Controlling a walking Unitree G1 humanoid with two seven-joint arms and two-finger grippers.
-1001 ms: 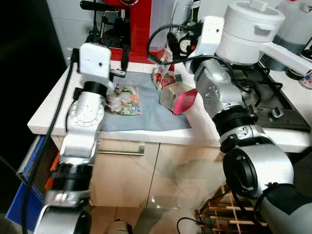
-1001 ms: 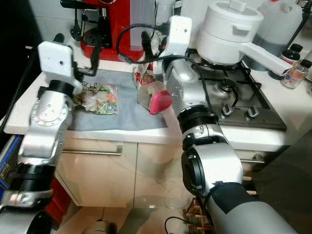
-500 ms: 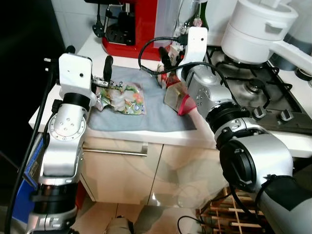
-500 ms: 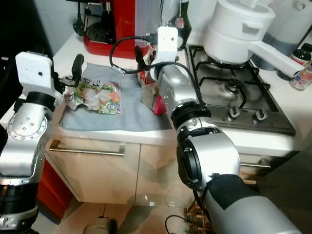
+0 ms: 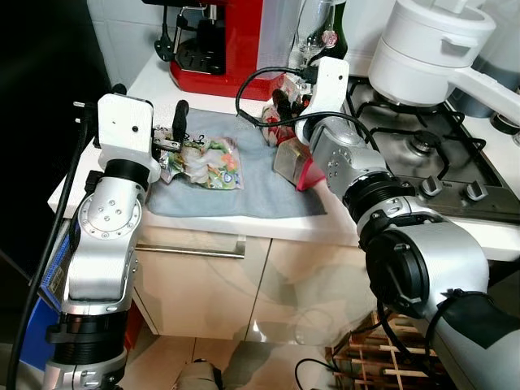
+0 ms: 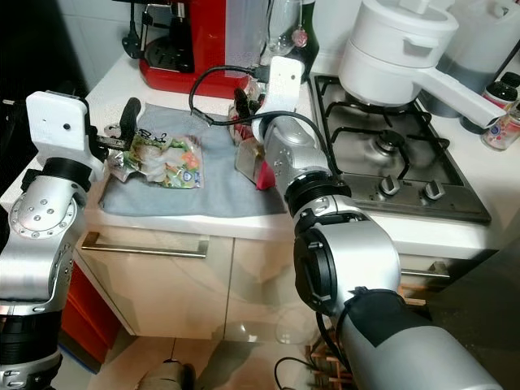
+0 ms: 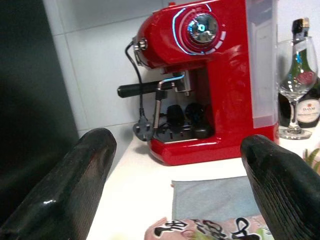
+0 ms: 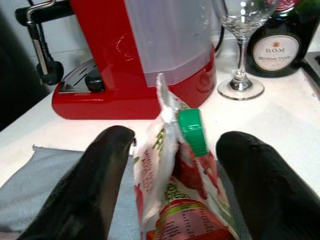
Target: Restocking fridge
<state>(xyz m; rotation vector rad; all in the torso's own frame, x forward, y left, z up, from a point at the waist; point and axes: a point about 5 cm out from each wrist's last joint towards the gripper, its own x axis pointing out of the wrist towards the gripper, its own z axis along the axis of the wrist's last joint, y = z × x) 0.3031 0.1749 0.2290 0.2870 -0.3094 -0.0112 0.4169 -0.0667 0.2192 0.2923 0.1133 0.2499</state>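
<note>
1. Right fingers (image 8: 95,195): spread wide on either side of the spouted pouch (image 8: 182,195), which stands upright between them on the grey cloth (image 5: 244,183). Its green cap (image 8: 192,131) rises level with the fingertips. Whether the pads touch the pouch cannot be told.

2. Left fingers (image 7: 75,185): also wide apart, gripping nothing. The flat printed packet (image 5: 203,165) lies on the cloth just below and ahead of them, its far edge visible between the fingertips in the left wrist view.

3. Risk at the right gripper (image 5: 280,110): the pouch is soft and tall. If the fingers close too high, near the cap, they would likely pinch only the thin sealed top, and the body could fold or tip against the pink-ended carton (image 5: 296,162) lying beside it.

4. Risk at the left gripper (image 5: 166,134): the packet is thin and lies flat, so closing fingers may slide over it or bunch the cloth, dragging everything on it.

5. Wider risk: a wine glass (image 8: 240,45) and a dark bottle (image 8: 275,45) stand near, behind the pouch, beside the red coffee machine (image 7: 205,75). An overshoot forward could topple the glass.

6. Arm pose: both silver arms reach forward over the white counter (image 5: 97,175). The right forearm angles inward from the hob side, wrist about level, pointing toward the pouch. The left forearm rises nearly vertical from the counter edge, wrist level.
</note>
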